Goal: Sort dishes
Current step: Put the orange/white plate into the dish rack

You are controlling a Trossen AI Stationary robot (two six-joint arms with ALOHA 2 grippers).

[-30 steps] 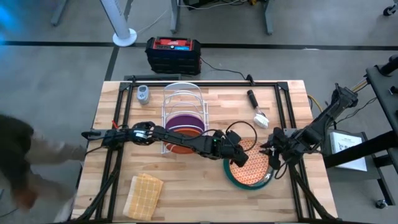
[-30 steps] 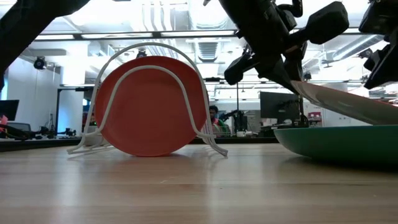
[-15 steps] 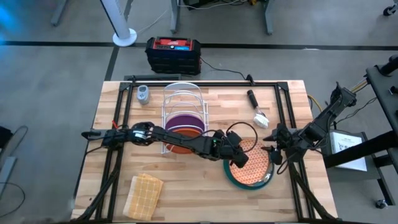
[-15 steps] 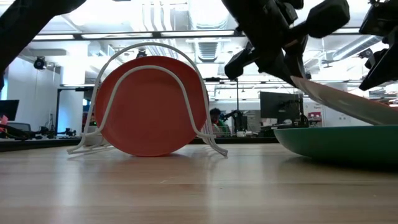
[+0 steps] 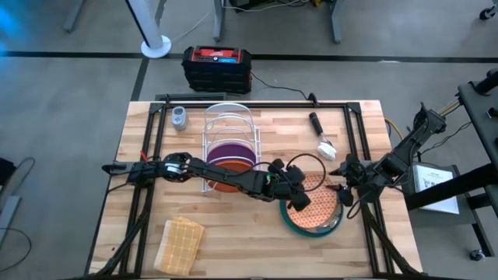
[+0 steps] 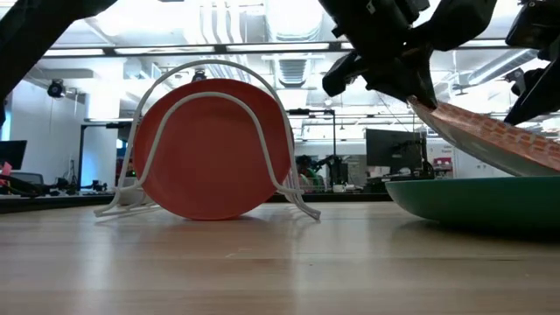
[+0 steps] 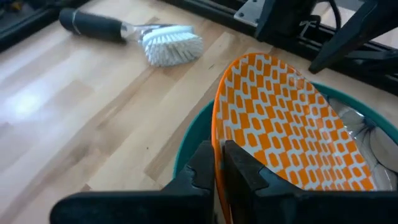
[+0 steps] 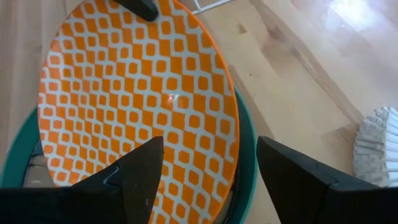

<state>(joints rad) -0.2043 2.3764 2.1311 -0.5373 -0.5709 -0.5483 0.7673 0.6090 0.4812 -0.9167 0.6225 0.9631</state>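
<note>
An orange-patterned plate (image 5: pixel 315 204) leans tilted in the larger teal-green plate (image 5: pixel 289 222) right of the table's middle. My left gripper (image 5: pixel 298 200) is shut on its left rim. My right gripper (image 5: pixel 343 190) is open at the plate's right side. In the right wrist view its fingers (image 8: pixel 144 165) stand wide apart over that rim, and no touch shows. A clear glass plate (image 7: pixel 367 134) seems to lie inside the teal one. A purple plate (image 5: pixel 230 151) and a plain orange plate (image 6: pixel 210 153) stand upright in the white wire rack (image 5: pixel 228 124). My left gripper pinches the patterned plate's left rim (image 7: pixel 216 127) between its two fingers, one on the patterned face and one on the underside. The fingers come slanting down from the table's left. The held edge (image 6: pixel 423 107) is raised, and the opposite edge (image 6: pixel 534 162) rests low in the teal plate.
A dish brush (image 5: pixel 322 140) lies at the far right of the table. A tan woven cloth (image 5: pixel 179 243) lies near the front left. A small grey object (image 5: pixel 180 118) sits left of the rack. Bare wood shows along the front edge.
My left gripper has raised the patterned plate's left edge a little. The plate now tilts more steeply, and its patterned face shows in the low view. My right gripper has drawn back slightly toward the table's right edge, off the plate's right rim.
</note>
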